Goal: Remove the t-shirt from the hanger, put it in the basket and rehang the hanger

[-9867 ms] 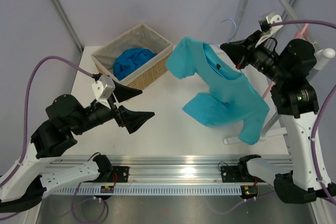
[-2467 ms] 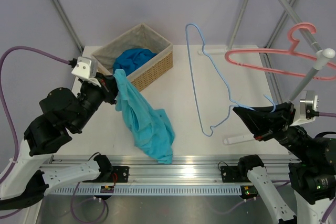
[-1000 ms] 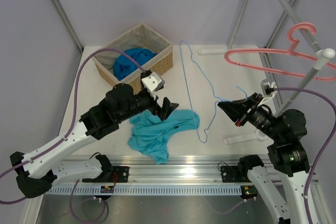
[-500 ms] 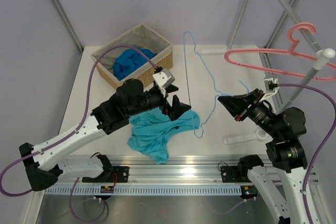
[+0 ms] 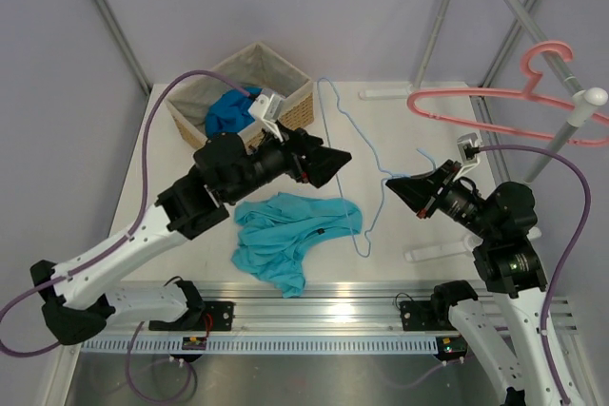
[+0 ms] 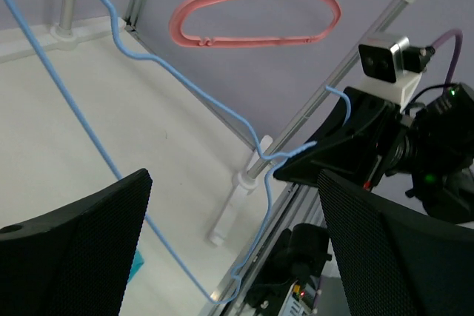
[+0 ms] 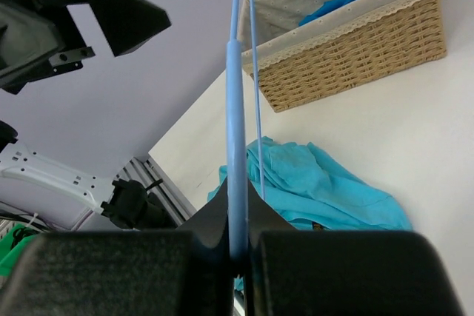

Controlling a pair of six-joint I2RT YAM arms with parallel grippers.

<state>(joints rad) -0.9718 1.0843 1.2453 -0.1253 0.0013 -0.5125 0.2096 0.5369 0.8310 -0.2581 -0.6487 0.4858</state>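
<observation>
The teal t-shirt [image 5: 290, 235] lies crumpled on the white table near the front, off the hanger; it also shows in the right wrist view [image 7: 326, 186]. My right gripper [image 5: 400, 185] is shut on the thin light-blue wire hanger [image 5: 360, 149] near its hook and holds it bare in the air. The wire runs up between the shut fingers in the right wrist view [image 7: 237, 138] and crosses the left wrist view [image 6: 185, 79]. My left gripper [image 5: 333, 164] is open and empty, raised above the shirt and just left of the hanger.
A wicker basket [image 5: 285, 106] with royal-blue cloth [image 5: 226, 113] stands at the back left. A pink plastic hanger [image 5: 495, 97] hangs on the metal rack [image 5: 561, 130] at the right. The rack's foot [image 5: 438, 252] lies on the table at front right.
My left gripper let go of the t-shirt, which now lies on the table, and moved toward the hanger. My right gripper still holds the hanger, shifted down and toward the front.
</observation>
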